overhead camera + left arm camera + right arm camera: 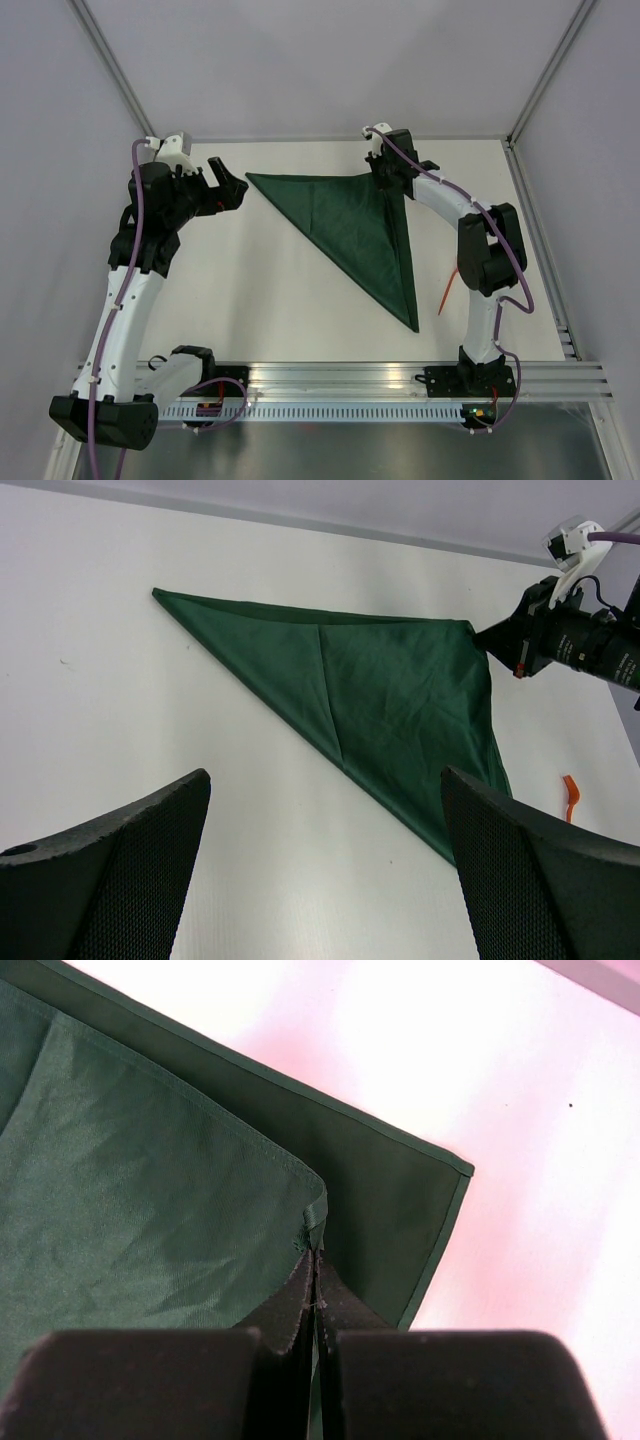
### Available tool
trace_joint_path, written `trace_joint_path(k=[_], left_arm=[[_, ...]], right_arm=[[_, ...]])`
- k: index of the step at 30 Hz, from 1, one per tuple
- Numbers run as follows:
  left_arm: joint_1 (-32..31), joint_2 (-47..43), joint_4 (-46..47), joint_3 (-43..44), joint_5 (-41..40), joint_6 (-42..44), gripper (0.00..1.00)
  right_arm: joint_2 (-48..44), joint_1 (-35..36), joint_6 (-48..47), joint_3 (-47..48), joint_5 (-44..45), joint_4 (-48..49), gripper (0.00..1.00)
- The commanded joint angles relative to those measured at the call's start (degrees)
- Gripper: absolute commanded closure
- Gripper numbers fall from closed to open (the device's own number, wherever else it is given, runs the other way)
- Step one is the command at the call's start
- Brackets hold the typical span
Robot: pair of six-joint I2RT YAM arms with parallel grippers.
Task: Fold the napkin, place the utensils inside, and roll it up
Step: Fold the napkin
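Nearest the lens, the left gripper [325,780] is hanging wide apart and empty beside the napkin's [355,225] far-left tip. Folded into a triangle on the table [280,290], the napkin is running its long edge diagonally from far left to near right. Limp and light, it is likely wanting pinches at corners, as the right gripper [315,1260] is giving, clamped on the top layer's far-right corner, with the utensil [450,292] lying right of it.
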Motion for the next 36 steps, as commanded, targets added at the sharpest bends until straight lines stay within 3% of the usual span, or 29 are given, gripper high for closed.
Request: trace_joint_path(k=[1,36], left_arm=[[0.2,0.0,2.0,-0.2,1.1,0.7,0.01],[0.2,0.6,2.0,-0.6,1.2,0.9,0.01]], right_arm=[[0.6,-0.7,0.8,0.6,-0.1,1.9,1.0],[4.0,-4.3,0.8,2.4,0.5,2.4,1.0]])
